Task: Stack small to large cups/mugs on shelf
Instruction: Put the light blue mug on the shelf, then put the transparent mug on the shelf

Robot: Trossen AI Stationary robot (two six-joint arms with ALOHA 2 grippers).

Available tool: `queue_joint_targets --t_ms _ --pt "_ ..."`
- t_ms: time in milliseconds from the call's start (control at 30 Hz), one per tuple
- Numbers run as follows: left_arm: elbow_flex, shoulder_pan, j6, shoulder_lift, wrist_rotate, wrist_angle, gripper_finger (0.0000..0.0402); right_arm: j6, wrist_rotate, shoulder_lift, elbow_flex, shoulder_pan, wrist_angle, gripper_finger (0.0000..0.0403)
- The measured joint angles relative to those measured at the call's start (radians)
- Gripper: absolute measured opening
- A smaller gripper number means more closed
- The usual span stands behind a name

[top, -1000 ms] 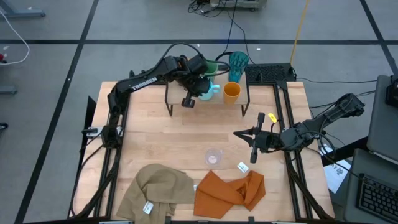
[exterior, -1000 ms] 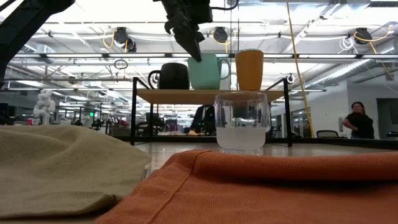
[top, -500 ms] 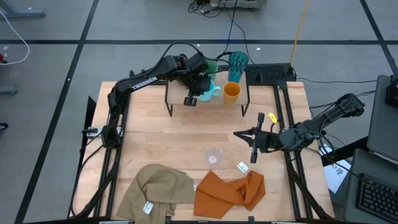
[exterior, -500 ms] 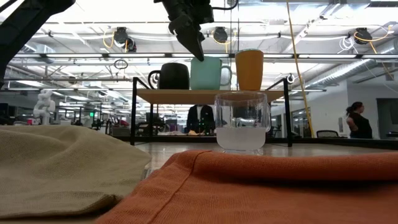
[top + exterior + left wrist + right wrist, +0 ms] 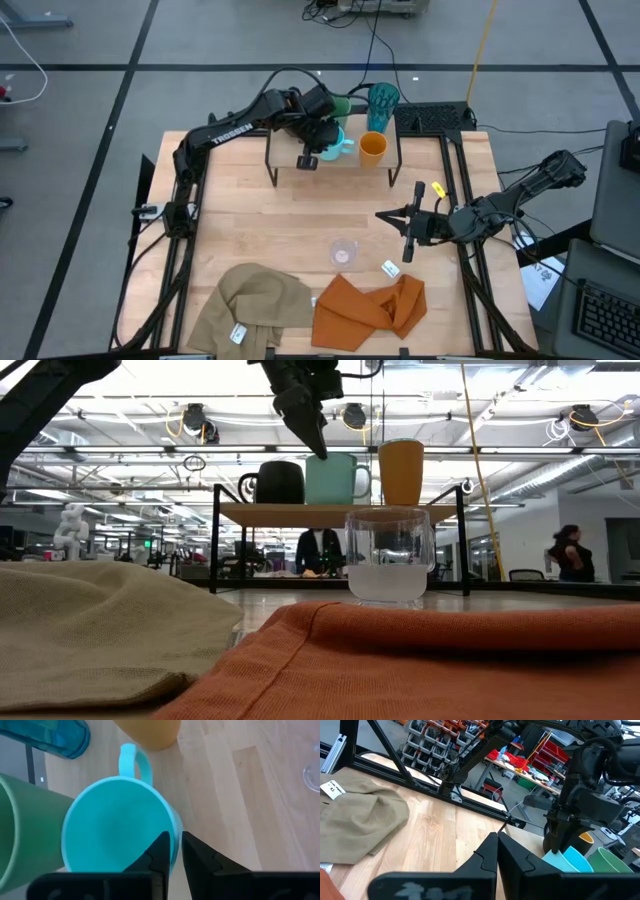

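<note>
The shelf [image 5: 330, 514] bears a black mug [image 5: 280, 482], a light blue mug [image 5: 335, 478] and an orange cup [image 5: 401, 472], side by side on their bases. A teal tumbler [image 5: 383, 100] and a green cup [image 5: 345, 105] sit on the back part of the shelf. The small clear cup [image 5: 343, 252] stands on the table nearer the front. My left gripper [image 5: 176, 845] hangs over the light blue mug [image 5: 115, 825], slightly open, one finger inside its rim and one outside. My right gripper [image 5: 383, 214] hovers shut over the table's right side. My left gripper comes slanting down from above at the light blue mug's rim [image 5: 175, 827], on the side away from the handle. The wall shows in the narrow gap between the fingers. Whether either finger touches it, I cannot tell. The mug stands upright on the shelf.
A tan cloth [image 5: 255, 300] and an orange cloth [image 5: 370, 305] lie at the table's near edge, with a small white tag [image 5: 390, 268] beside them. The shelf's black legs [image 5: 213, 540] stand on the table. People move in the room behind [image 5: 565, 555].
The light blue mug, a little raised and tilted a second ago, now stands straight on the shelf between the black mug and the orange cup. My left gripper's fingertips have opened slightly at the mug's rim.
</note>
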Motion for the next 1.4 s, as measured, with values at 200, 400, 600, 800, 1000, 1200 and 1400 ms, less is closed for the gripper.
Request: queue_joint_targets --t_ms 200,400,600,800,1000,1200,1400 --pt "0.000 -0.013 0.000 0.000 -0.032 -0.008 0.0051 -0.002 0.000 0.000 0.000 0.000 0.000 0.0000" --pt "0.000 -0.015 -0.006 -0.011 -0.016 0.000 0.0052 0.002 0.000 0.000 0.000 0.000 0.001 0.0000" --pt "0.000 -0.015 -0.022 -0.013 -0.024 0.001 0.0084 0.005 0.000 0.000 0.000 0.000 -0.004 0.0000" --pt "0.000 -0.015 -0.040 -0.013 -0.033 0.009 0.0164 0.005 0.000 0.000 0.000 0.000 -0.013 0.0000" --pt "0.000 -0.044 -0.049 -0.043 -0.061 -0.019 0.0214 0.005 0.000 0.000 0.000 0.000 -0.013 0.0000" --pt "0.027 -0.114 -0.158 -0.178 -0.104 -0.131 0.0205 0.002 0.000 0.000 0.000 0.000 -0.013 0.0000" --pt "0.031 -0.243 -0.359 -0.421 -0.175 -0.234 0.0189 -0.008 0.000 0.000 0.000 0.000 0.002 0.0000"
